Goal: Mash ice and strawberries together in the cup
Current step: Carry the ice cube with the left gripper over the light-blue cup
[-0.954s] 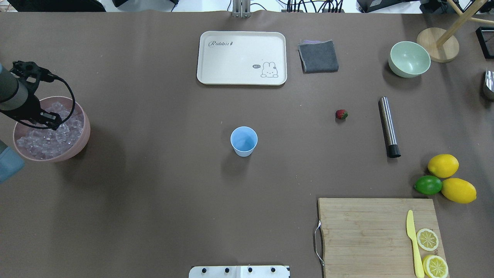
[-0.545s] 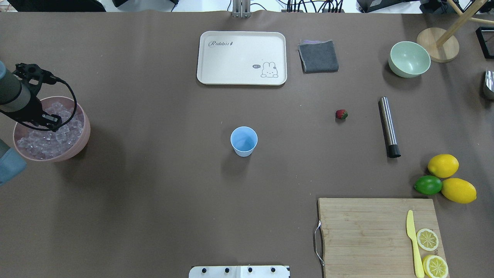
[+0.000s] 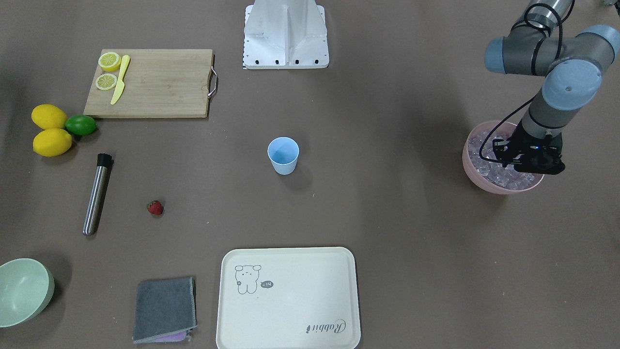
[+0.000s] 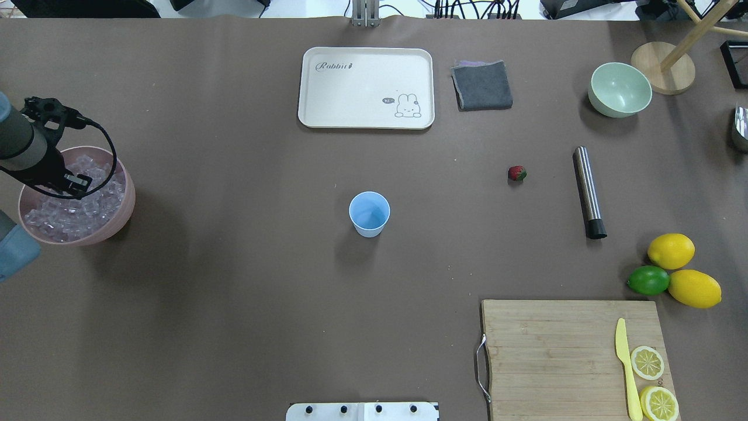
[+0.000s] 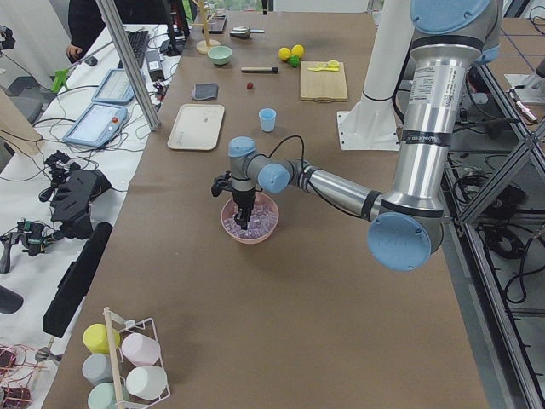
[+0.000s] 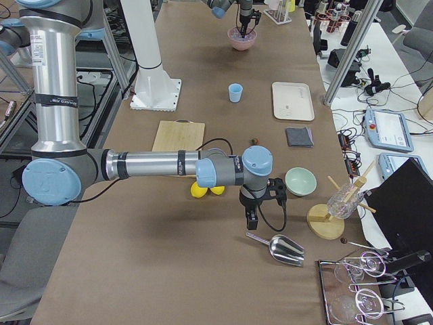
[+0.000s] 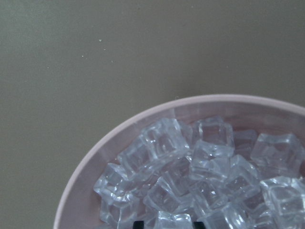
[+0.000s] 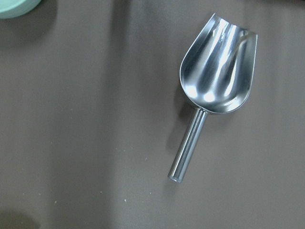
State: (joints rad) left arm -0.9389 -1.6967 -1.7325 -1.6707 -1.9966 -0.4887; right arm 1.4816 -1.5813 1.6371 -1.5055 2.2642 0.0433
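Many ice cubes (image 7: 205, 181) in left wrist view, scoop (image 8: 214, 76) in right

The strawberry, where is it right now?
In the overhead view the strawberry lies right of centre, between the blue cup and the steel rod, nearer the rod.

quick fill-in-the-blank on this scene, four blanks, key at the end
1. The left gripper hangs above the pink bowl, which is filled with ____.
2. The blue cup stands upright and holds ____.
3. The yellow knife lies on the ____ beside two lemon slices.
4. A metal ____ lies near the right gripper.

Missing words: ice; nothing; cutting board; scoop.
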